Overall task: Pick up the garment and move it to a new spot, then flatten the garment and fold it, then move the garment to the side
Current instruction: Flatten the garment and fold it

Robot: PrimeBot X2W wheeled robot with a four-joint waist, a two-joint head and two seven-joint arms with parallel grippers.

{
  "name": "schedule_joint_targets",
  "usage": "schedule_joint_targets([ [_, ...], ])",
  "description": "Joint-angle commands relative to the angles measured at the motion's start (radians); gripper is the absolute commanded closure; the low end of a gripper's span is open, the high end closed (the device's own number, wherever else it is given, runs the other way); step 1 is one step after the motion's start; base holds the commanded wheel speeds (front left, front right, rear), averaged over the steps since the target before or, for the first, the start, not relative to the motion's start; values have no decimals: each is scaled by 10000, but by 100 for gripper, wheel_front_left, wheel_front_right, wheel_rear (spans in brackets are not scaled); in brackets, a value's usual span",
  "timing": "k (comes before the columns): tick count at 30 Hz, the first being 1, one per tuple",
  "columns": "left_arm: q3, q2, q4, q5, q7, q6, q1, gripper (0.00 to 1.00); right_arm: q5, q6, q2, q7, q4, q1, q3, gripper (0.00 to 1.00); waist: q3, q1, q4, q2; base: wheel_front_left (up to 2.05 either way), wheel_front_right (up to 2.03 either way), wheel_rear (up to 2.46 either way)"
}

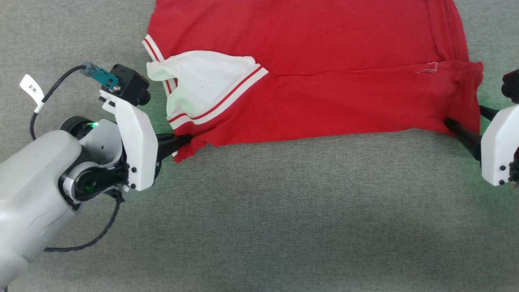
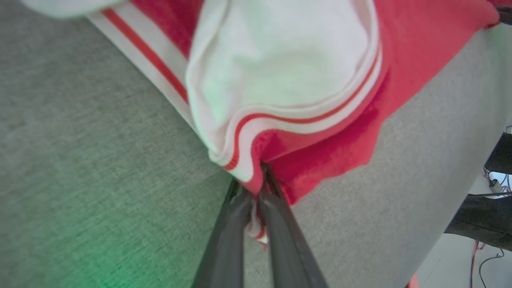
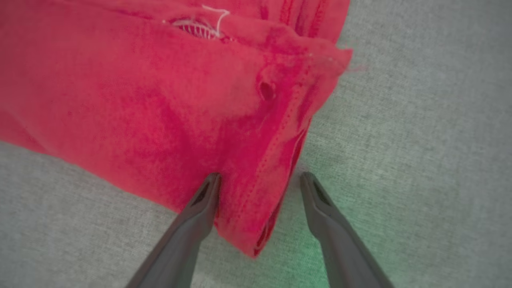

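The red garment (image 1: 324,81) lies folded across the far part of the grey cloth surface (image 1: 284,211), its lettering hidden. A white sleeve (image 1: 198,81) with red-and-white striped trim rests on its left end. My left gripper (image 1: 184,140) is shut on the garment's near left corner; in the left wrist view the gripper (image 2: 256,180) pinches red fabric (image 2: 400,40) and trim just below the sleeve (image 2: 280,52). My right gripper (image 1: 468,119) stands open at the near right corner. In the right wrist view the gripper (image 3: 260,180) straddles the hem of the garment (image 3: 120,100).
Grey surface (image 3: 420,120) stretches wide in front of the garment. A black cable with a white tag (image 1: 32,89) loops off my left wrist. Past the surface's edge, dark furniture legs (image 2: 480,228) and floor wires (image 2: 494,184) appear in the left wrist view.
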Motion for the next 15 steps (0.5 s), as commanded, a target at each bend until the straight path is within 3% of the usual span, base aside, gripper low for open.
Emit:
schedule_joint_targets([
  [1, -273, -372, 41, 121, 7, -57, 244, 100, 0, -3, -17, 316, 175, 31, 84, 0, 58, 0, 96, -1, 0, 0, 0],
  [5, -289, -522, 97, 200, -166, -140, 274, 100, 76, -2, -70, 833, 196, 75, 330, 2, 87, 0, 224, -1, 0, 0, 0],
  [6, -273, -563, 116, 210, -245, -161, 289, 100, 143, -2, -47, 791, 143, 84, 345, 70, 80, 0, 244, -1, 0, 0, 0],
  [7, -242, -591, 144, 227, -323, -171, 314, 100, 212, -2, 9, 728, 153, 91, 254, 100, 63, 0, 259, -1, 0, 0, 0],
  [15, -28, -492, 205, 164, -1045, -223, 669, 100, 353, -3, -45, 349, 69, 345, -279, 100, -403, 0, 282, -1, 0, 0, 0],
])
